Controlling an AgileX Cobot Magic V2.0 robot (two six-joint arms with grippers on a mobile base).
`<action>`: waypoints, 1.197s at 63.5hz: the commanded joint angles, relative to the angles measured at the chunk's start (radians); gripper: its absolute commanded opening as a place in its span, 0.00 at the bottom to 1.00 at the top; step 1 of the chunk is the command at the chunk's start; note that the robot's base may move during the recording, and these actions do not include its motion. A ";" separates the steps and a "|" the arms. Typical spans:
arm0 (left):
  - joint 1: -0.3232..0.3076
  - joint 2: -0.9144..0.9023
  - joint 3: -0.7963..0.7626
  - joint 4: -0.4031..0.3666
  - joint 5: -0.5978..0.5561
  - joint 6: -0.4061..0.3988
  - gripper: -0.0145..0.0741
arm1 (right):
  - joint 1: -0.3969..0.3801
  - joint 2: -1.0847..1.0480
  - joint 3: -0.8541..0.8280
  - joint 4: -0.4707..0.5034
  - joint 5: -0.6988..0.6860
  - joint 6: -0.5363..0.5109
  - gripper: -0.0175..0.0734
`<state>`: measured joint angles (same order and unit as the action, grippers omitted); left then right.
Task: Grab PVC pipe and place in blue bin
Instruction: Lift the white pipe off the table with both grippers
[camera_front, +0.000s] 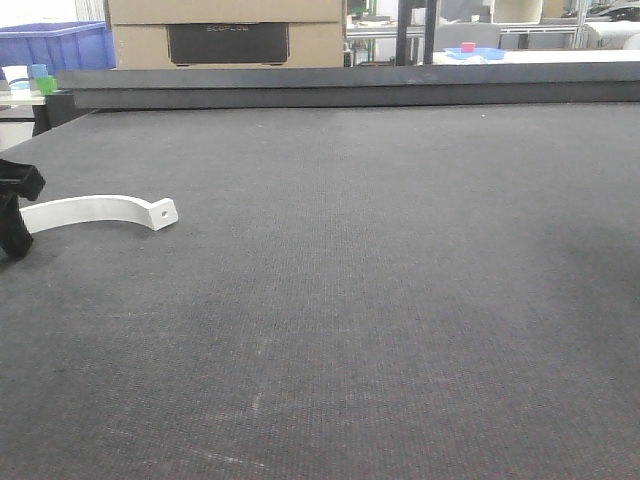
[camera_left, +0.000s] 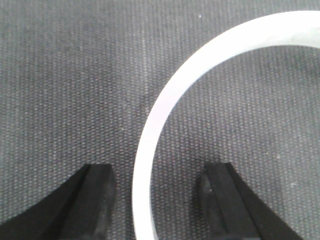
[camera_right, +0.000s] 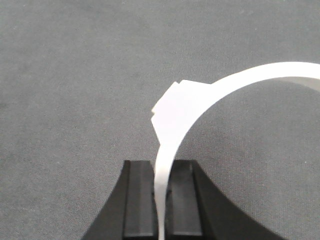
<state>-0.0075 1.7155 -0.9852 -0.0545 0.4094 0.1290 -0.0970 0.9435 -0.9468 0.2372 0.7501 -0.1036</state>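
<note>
White plastic, bent in a long arc: the PVC pipe (camera_front: 90, 207) lies on the dark grey woven worktop (camera_front: 400, 300) at about 9 o'clock in the front view. Its flattened rounded end with a small hole (camera_front: 165, 212) points toward 3 o'clock. At the pipe's other end, hard against the 9 o'clock edge of that view, sits the black left hand (camera_left: 158, 169). Its wrist camera shows the hand spread open. The arc runs up between its two fingers (camera_left: 97, 200), with mat showing on either side of the pipe, then sweeps off toward 2 o'clock.

The right hand (camera_right: 162, 166) (out of the front view) is closed on a white curved strip (camera_right: 180, 107). This strip has a blocky stepped section partway along and arcs away toward 3 o'clock over the same grey surface. Whether it touches the mat I cannot tell.

Beyond the worktop's far edge stand a blue crate (camera_front: 60, 45) at 11 o'clock and a cardboard box (camera_front: 225, 35) near 12.
</note>
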 joint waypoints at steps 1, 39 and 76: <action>-0.007 0.015 -0.006 -0.001 -0.009 0.002 0.50 | 0.002 -0.008 -0.009 -0.001 -0.026 0.000 0.01; -0.007 0.005 -0.006 0.035 -0.025 0.002 0.04 | 0.002 -0.008 -0.009 0.001 -0.035 0.000 0.01; -0.007 -0.387 -0.006 0.028 -0.007 -0.001 0.04 | 0.002 -0.162 -0.009 0.001 -0.102 -0.014 0.01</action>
<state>-0.0117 1.4037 -0.9892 -0.0127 0.3944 0.1295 -0.0970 0.8121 -0.9468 0.2372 0.6674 -0.1036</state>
